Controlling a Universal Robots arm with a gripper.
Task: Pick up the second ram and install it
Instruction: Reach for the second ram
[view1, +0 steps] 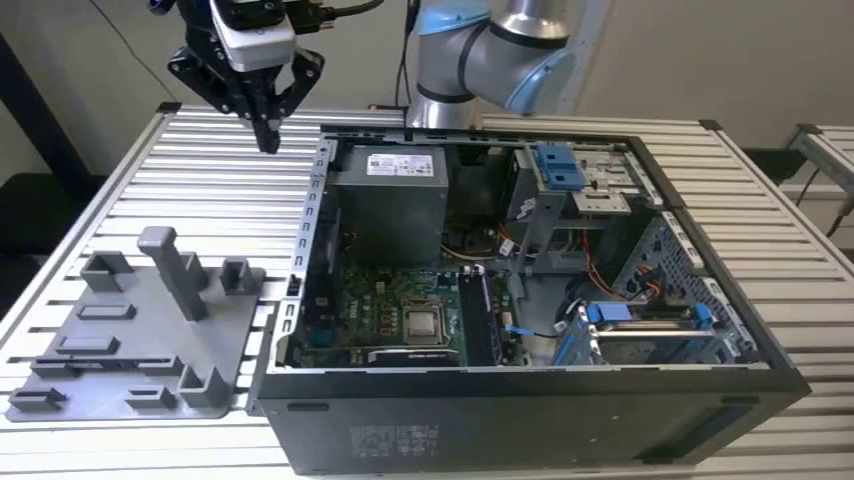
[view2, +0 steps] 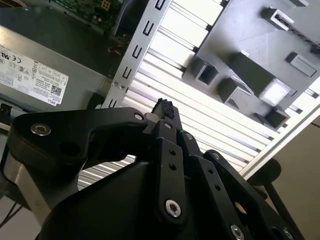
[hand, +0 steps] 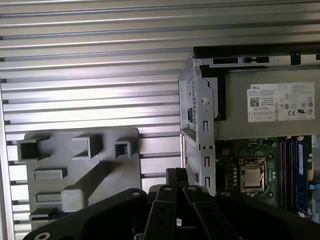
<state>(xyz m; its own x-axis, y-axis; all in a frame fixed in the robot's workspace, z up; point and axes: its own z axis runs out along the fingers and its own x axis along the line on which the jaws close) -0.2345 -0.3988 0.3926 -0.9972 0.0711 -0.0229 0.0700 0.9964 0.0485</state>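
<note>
My gripper (view1: 270, 138) hangs high above the slatted table, at the exterior view's upper left, beyond the back left corner of the open computer case (view1: 318, 200). Its black fingers are shut tip to tip with nothing between them, as both wrist views show (view2: 162, 106) (hand: 176, 176). The second ram is out of view as a loose stick. The memory slots (view1: 478, 318) (hand: 292, 170) lie beside the processor (view1: 424, 323) on the green motherboard. The grey holder plate (view1: 134, 305) lies to the case's left in the exterior view, well below the gripper.
The grey power-supply box (view1: 387, 195) (hand: 270, 112) fills the case's back left. Blue drive brackets (view1: 561, 170) and cables crowd the exterior view's right side of the case. A tall post (view1: 174, 270) rises from the holder plate. The arm's base (view1: 467, 50) stands behind the case.
</note>
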